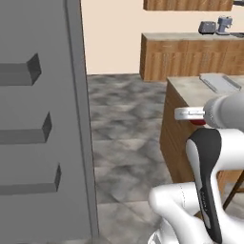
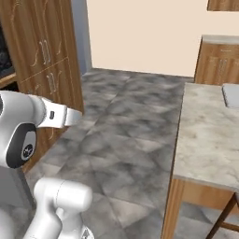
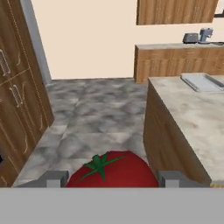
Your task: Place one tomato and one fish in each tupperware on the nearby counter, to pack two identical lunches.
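Hand [image 3: 113, 181] pinching tomato [image 3: 113, 171] btwn fingertips, carrying it above floor, beside counter [image 3: 192, 109]. Step: ferrying tomato toward counter. Grey tray-like container [image 3: 199, 82] sitting at far end of counter. Next: prob. swinging over container, lowering, releasing inside.

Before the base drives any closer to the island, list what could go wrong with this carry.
1. The tomato sits between the claw fingertips, a round load; a jolt might roll it out onto the stone floor.
2. The counter edge lies close on the right; swinging the arm across could clip its corner.
3. The tupperware sits far along the counter, so the reach may be long.
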Motion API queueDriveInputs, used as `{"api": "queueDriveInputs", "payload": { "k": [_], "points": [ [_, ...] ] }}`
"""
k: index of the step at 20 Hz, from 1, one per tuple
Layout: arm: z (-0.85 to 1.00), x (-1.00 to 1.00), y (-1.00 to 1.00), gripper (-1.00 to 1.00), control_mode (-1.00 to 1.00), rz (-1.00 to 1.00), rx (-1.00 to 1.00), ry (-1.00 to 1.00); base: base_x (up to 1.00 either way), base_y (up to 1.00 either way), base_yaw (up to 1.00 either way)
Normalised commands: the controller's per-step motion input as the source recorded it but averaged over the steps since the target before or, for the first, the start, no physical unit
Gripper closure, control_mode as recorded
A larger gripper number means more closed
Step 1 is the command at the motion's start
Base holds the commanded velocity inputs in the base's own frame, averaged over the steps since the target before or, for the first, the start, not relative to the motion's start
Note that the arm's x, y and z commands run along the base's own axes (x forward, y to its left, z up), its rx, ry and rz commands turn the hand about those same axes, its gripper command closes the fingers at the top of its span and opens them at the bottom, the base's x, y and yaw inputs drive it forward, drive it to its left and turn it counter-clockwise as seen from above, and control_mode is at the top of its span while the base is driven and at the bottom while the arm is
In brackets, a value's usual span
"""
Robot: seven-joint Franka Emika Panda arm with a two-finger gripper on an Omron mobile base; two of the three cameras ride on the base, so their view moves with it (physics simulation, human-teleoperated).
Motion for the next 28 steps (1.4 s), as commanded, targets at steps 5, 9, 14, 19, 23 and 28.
{"api": "queueDriveInputs", "payload": {
  "k": [5,9,14,19,23,28],
  "points": [
    [0.0,0.0,0.0,1.0,1.0,0.0,0.0,0.0,0.84,0.0,-0.14],
    [0.0,0.0,0.0,1.0,1.0,0.0,0.0,0.0,0.93,0.0,-0.08],
    [0.0,0.0,0.0,1.0,1.0,0.0,0.0,0.0,1.0,0.0,-0.08],
    [0.0,0.0,0.0,1.0,1.0,0.0,0.0,0.0,1.0,0.0,-0.12],
    [0.0,0.0,0.0,1.0,1.0,0.0,0.0,0.0,1.0,0.0,-0.19],
    [0.0,0.0,0.0,1.0,1.0,0.0,0.0,0.0,1.0,0.0,-0.21]
  ]
}}
